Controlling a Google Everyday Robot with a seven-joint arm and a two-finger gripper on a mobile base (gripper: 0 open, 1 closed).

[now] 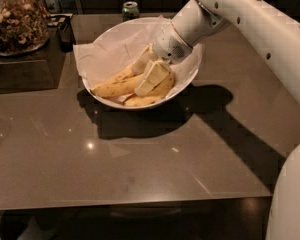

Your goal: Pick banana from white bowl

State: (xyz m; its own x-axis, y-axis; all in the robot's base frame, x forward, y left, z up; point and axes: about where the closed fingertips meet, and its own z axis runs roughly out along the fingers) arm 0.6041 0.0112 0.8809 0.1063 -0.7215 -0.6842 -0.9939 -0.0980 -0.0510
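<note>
The white bowl (pixel 189 80), lined with crinkled white paper (pixel 92 56), stands at the back middle of the brown table. Three yellow bananas lie in it. The longest banana (pixel 115 87) runs from the bowl's left side towards the centre. Two shorter, plumper ones lie at the front (pixel 140 101) and at the right (pixel 163 86). My gripper (pixel 146 70) reaches down into the bowl from the upper right and rests among the bananas, at the right end of the long one. It hides part of the fruit.
A glass jar of nuts (pixel 12 19) stands on a dark raised block (pixel 20 71) at the back left. A small green can (pixel 130 9) stands behind the bowl. My white arm (pixel 250 29) crosses the right side. The table's front edge (pixel 130 201) is near.
</note>
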